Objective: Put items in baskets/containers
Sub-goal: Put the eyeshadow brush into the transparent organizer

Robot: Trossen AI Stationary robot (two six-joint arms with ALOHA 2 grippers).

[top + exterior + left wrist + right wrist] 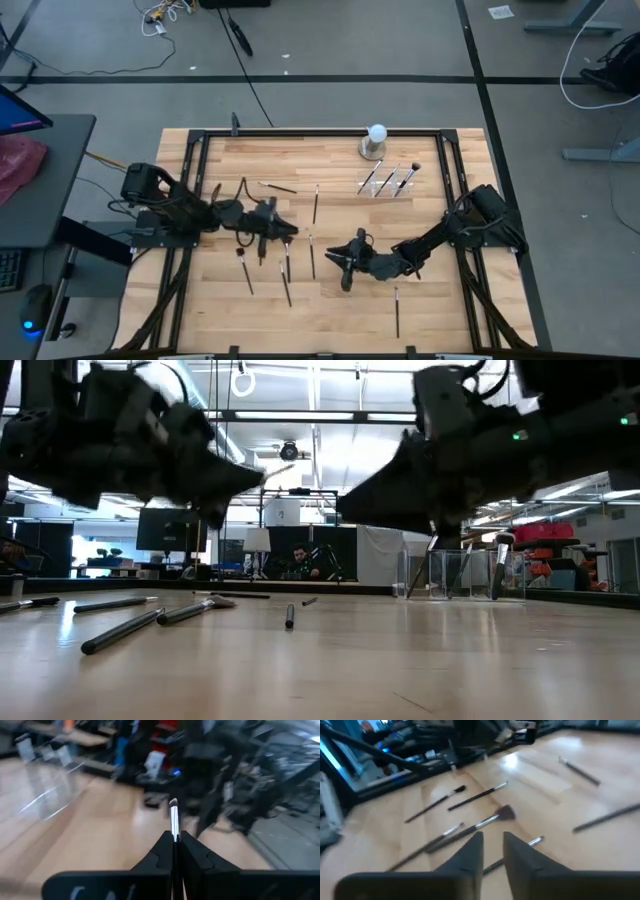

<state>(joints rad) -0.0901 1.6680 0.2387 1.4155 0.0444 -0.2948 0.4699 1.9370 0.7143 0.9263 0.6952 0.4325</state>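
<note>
From my station: the brush (173, 820) handle is hidden between the left tool (174, 851) fingers. At two o'clock on the worktop (440, 300), the clear tray (388, 180) outline is barely discernible.

Left gripper (175, 851) clamped shut, right gripper (493, 851) seemingly parted

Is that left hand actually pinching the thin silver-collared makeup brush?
Touching. The left wrist view shows the left hand with both dark fingers pressed against the thin silver-collared makeup brush, which sticks out between them.
</note>
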